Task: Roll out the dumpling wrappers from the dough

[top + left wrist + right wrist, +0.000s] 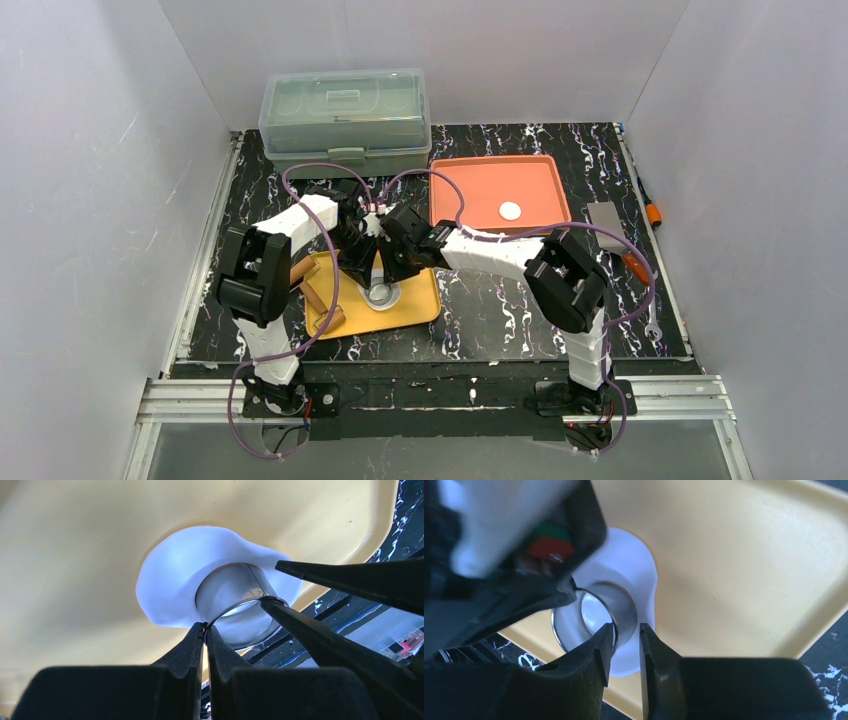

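Dough (165,580): white sheet flat on yellow tray (75,555), metal ring (231,586) pressed in, likely soft and tear-prone, best lifted by edge; left fingers (187,650) clamped on ring rim, right fingers (594,660) slightly parted astride its wall.

Robot lab cell: white partition walls (100,150), aluminium frame (440,395)

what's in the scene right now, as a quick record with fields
dough: flattened sheet on the yellow tray
metal ring: standing on the dough, near its edge
left end effector: shut on the metal ring's rim
right end effector: jaws slightly apart, straddling the metal ring's wall
dumpling wrapper: one round disc on the orange tray
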Tool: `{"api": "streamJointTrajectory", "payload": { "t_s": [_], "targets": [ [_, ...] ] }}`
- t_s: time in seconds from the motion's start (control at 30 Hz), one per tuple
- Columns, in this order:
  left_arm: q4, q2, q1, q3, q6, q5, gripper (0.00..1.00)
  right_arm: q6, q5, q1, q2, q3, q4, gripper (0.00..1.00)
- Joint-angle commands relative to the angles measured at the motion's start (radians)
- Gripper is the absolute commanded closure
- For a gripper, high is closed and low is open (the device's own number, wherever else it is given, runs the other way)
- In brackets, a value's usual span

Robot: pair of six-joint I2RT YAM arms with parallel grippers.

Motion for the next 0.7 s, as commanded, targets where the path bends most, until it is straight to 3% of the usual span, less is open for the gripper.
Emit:
{"api": "streamJointTrajectory", "payload": {
  "t_s": [0.0, 0.37, 0.67],
  "targets": [
    [-0.016, -0.056, -0.011, -0.004, 0.035, -0.001, 0.99, -0.053, 0.019, 0.002, -0.013, 0.069, 0.022, 0.66],
    [-0.005, -0.088, -0.011, 0.005, 0.049, -0.007, 0.81, -0.092, 0.043, -0.008, -0.015, 0.099, -0.011, 0.59],
    [-0.021, -0.093, -0.011, 0.018, 0.056, -0.002, 0.68, -0.114, 0.099, -0.154, -0.220, 0.045, -0.075, 0.45]
  ]
}}
